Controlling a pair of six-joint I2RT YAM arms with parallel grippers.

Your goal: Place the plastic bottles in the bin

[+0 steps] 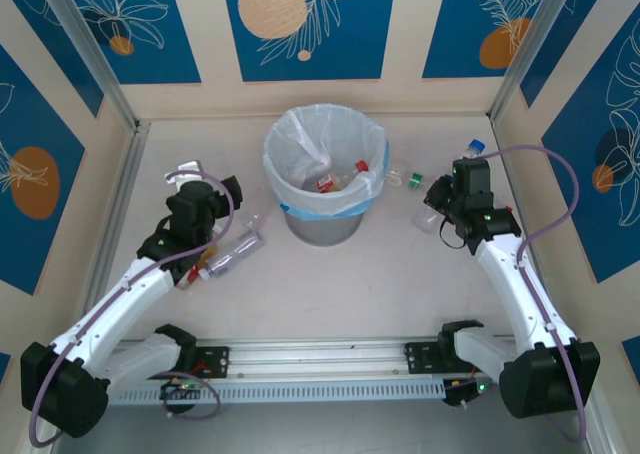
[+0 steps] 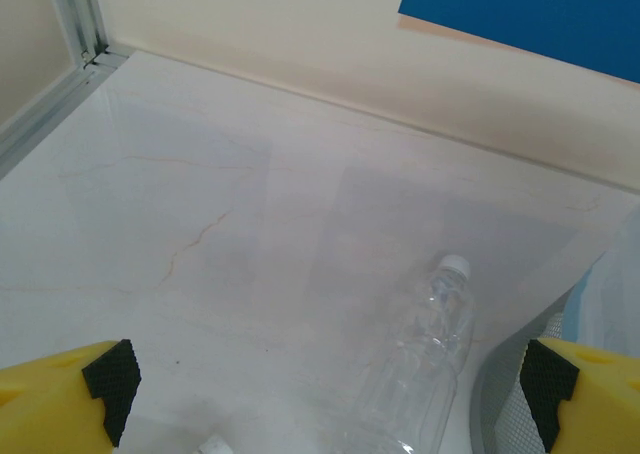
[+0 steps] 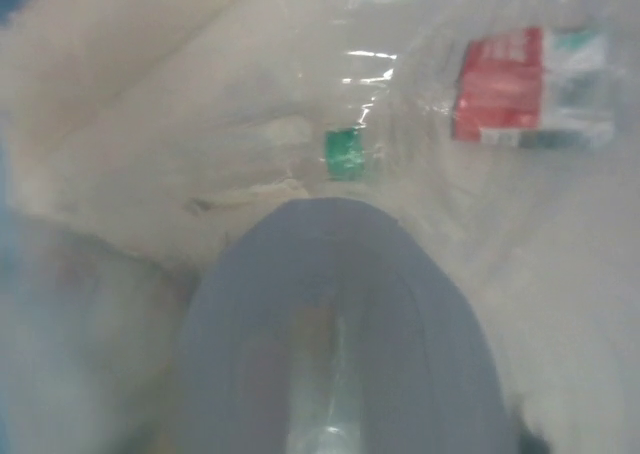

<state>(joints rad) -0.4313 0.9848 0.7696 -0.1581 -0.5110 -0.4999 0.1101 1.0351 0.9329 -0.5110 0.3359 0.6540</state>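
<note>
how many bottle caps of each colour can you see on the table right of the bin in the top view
green round plastic bottle cap: 1
blue round plastic bottle cap: 1
total: 2

I work in what looks like a robotics lab cell: my left arm (image 1: 110,304) and right arm (image 1: 520,284) are bolted to an aluminium rail (image 1: 320,359) at the edge of a pale table (image 1: 330,294). Cream walls (image 1: 205,34) with blue printed panels (image 1: 340,44) and metal posts (image 1: 90,49) box the table in on three sides.
</note>
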